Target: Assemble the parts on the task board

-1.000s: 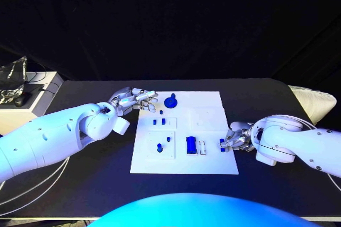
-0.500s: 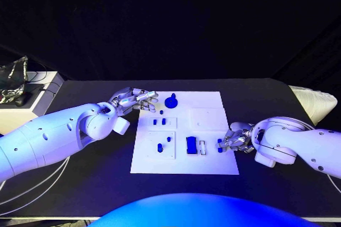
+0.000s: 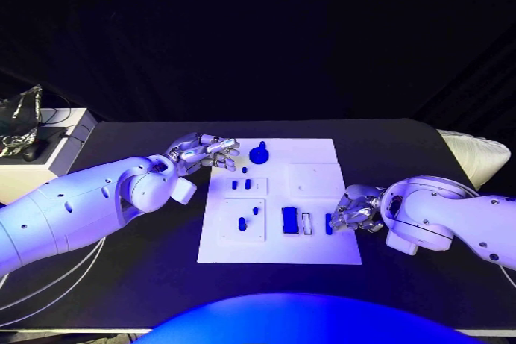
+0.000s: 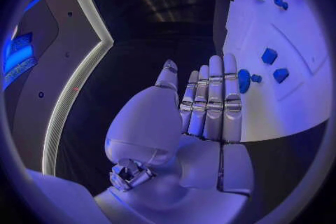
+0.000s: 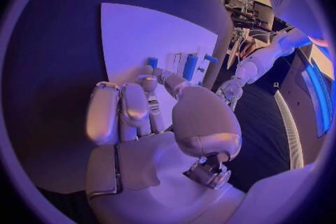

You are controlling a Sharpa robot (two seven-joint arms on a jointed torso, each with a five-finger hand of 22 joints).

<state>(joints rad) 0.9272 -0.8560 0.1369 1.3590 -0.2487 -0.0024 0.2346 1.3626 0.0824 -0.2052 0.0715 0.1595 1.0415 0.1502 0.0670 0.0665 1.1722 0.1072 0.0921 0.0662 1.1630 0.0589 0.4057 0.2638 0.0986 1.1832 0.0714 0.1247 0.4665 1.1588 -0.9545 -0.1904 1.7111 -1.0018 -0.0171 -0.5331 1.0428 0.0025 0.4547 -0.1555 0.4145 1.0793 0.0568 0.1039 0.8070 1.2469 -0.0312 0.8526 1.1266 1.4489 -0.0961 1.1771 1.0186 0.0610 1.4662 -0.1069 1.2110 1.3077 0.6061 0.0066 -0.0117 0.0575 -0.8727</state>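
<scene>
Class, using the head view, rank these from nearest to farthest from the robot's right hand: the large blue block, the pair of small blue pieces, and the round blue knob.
Measured from the right hand:
1. Large blue block, just beside the hand, near the task board's front edge.
2. Pair of small blue pieces, mid-board, toward the left side.
3. Round blue knob, at the far edge, close to the left hand.

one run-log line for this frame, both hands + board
left hand: open, at task board far-left corner | right hand: touching small blue part at board's right edge

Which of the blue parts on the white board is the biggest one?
The tall rectangular blue block near the board's front edge, standing left of the right hand. The other blue parts are clearly smaller: short pegs and one round knob at the far edge.
</scene>
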